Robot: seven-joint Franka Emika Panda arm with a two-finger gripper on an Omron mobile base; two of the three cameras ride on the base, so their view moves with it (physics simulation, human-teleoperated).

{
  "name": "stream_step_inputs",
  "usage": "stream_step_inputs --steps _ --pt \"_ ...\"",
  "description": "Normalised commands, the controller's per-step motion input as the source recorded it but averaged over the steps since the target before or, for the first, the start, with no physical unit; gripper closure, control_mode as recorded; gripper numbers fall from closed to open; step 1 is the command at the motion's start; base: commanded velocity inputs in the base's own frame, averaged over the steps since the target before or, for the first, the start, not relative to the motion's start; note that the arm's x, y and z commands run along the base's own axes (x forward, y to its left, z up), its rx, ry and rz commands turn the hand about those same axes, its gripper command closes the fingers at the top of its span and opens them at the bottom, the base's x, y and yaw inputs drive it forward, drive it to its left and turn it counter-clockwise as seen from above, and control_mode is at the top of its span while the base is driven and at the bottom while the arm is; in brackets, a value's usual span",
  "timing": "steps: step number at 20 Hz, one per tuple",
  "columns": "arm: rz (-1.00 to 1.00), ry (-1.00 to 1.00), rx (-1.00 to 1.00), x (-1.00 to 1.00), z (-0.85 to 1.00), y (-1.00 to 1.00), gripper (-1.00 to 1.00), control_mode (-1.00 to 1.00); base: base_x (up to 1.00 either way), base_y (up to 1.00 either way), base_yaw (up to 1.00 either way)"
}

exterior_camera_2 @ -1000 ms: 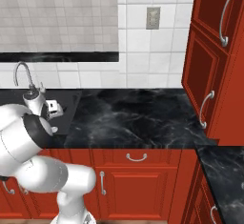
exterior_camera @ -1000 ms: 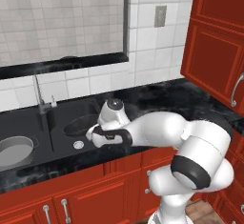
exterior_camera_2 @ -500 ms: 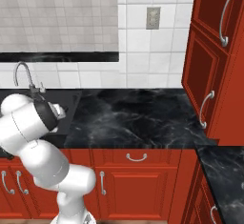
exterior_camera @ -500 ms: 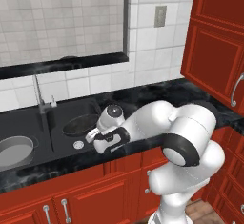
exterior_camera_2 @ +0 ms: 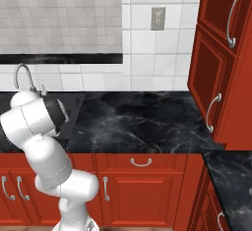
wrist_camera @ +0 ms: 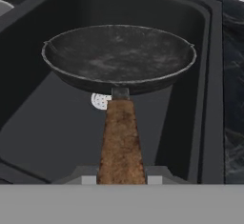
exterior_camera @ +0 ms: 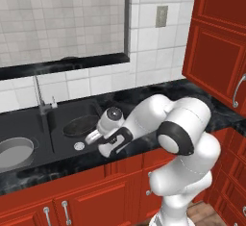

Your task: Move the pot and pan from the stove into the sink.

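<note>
1. Black sink (exterior_camera: 53, 138) in the left base view serves as reference: two basins set in a dark marbled countertop (exterior_camera: 144, 95). The pot (exterior_camera: 14, 152) sits in the far-left basin, cut off by the frame edge. The pan (exterior_camera: 79, 125) lies within the right basin; its handle is hidden behind the arm's wrist. The faucet (exterior_camera: 39, 95) stands at the sink's back edge. White tiled wall and red cabinets (exterior_camera: 216, 52) surround.

2. Right base view: the arm's white elbow covers most of the sink (exterior_camera_2: 69, 122); one basin corner shows. The faucet (exterior_camera_2: 22, 75) curves above it. Countertop (exterior_camera_2: 142, 119) extends right of the sink to red cabinets (exterior_camera_2: 221, 53).

3. Hand view: the gripper (wrist_camera: 121, 178) is clamped on the brown handle of the pan (wrist_camera: 119, 56), fingertips barely visible at the bottom. The pan hangs above the basin floor, partly covering the drain (wrist_camera: 100, 101).
</note>
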Motion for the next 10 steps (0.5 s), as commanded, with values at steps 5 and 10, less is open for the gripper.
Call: stream_step_inputs --steps 5,10 --pt "0.00 0.00 -0.06 0.10 -0.11 0.39 1.00 -1.00 0.00 0.00 0.00" --pt "-0.01 0.00 -0.05 0.37 -0.09 0.34 1.00 -1.00 0.00 0.00 0.00"
